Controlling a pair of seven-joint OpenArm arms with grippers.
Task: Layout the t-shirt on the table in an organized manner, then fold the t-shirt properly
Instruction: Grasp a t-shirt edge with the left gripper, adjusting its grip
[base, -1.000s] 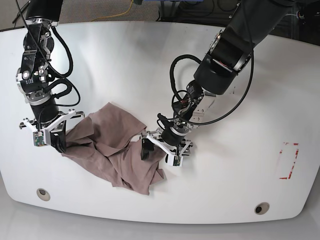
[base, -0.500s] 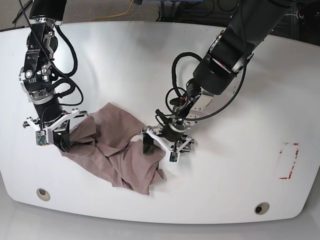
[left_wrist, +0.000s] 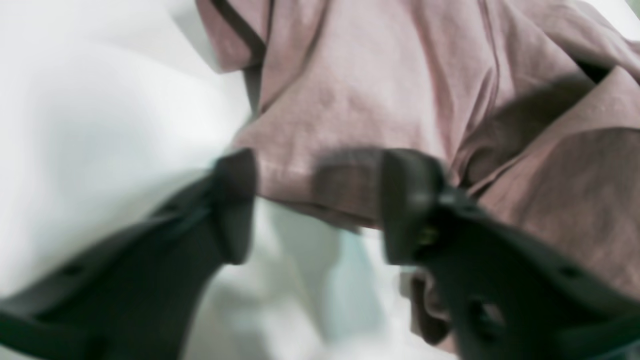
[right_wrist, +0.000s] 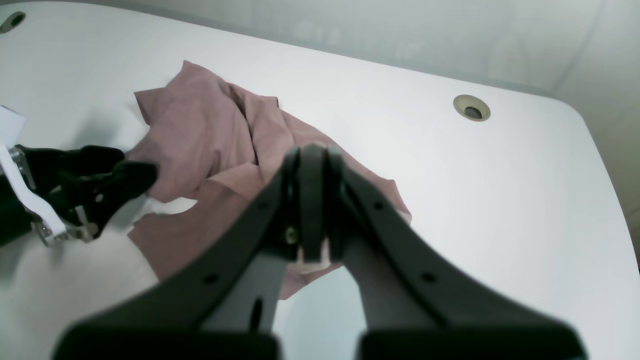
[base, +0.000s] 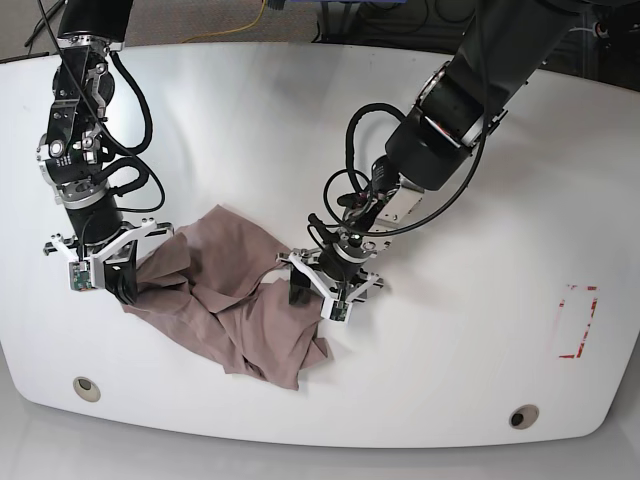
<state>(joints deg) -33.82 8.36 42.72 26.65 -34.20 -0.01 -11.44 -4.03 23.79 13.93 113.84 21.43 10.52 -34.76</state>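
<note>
The mauve-brown t-shirt (base: 232, 292) lies crumpled on the white table (base: 300, 120), at front left in the base view. My right gripper (base: 120, 284) is above the shirt's left edge. In the right wrist view its fingers (right_wrist: 311, 200) are pressed together with nothing between them, and the t-shirt (right_wrist: 200, 130) spreads beyond. My left gripper (base: 314, 290) is at the shirt's right edge. In the left wrist view it (left_wrist: 320, 210) is open, and the t-shirt (left_wrist: 380, 90) hem lies between the two fingers.
Two grommet holes (base: 86, 388) (base: 523, 416) sit near the table's front edge. A red tape rectangle (base: 577, 320) marks the right side. Cables lie on the floor behind the table. The left gripper also shows in the right wrist view (right_wrist: 95, 185).
My left gripper has moved left and now straddles the shirt's right edge. My right gripper has barely moved, still above the shirt's left edge.
</note>
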